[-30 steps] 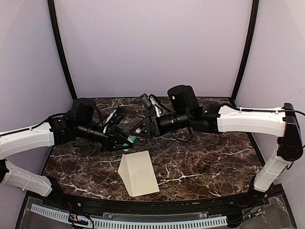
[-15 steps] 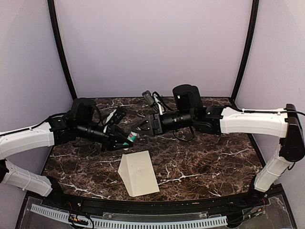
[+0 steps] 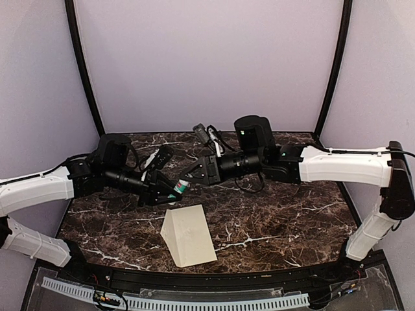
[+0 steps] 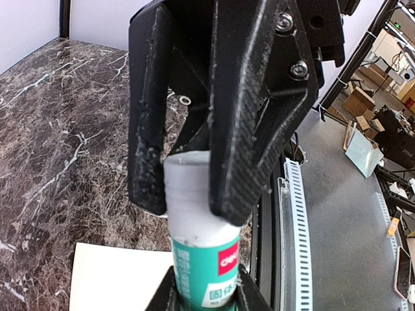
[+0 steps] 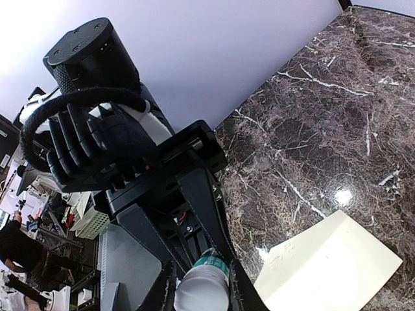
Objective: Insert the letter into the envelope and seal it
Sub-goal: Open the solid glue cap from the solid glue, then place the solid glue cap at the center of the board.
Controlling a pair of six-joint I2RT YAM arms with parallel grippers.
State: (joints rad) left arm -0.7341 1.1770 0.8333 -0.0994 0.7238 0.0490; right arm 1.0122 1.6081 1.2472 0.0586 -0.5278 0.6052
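Here we see both arms meeting above the middle of the dark marble table (image 3: 292, 214), their claws tip to tip on one small glue stick (image 3: 179, 187). The left gripper (image 3: 170, 189) is closed on the stick's green-labelled body; in its own wrist view the tube rises straight out from between its fingers, which press against both sides. The right gripper (image 3: 189, 175) comes in from the opposite side and is closed down to a narrow opening on the pale grey cap (image 4: 194, 188), with a black finger lying along each side of it. From the right wrist view we find no gap between those fingers and the cap. The stick is held clear of the table, tilted between the two claws. The envelope (image 3: 188, 234) lies flat on the marble nearer the front edge, just in front of the grippers and touched by neither. It is plain cream, set at a slight angle, with a triangular fold showing at its left end.
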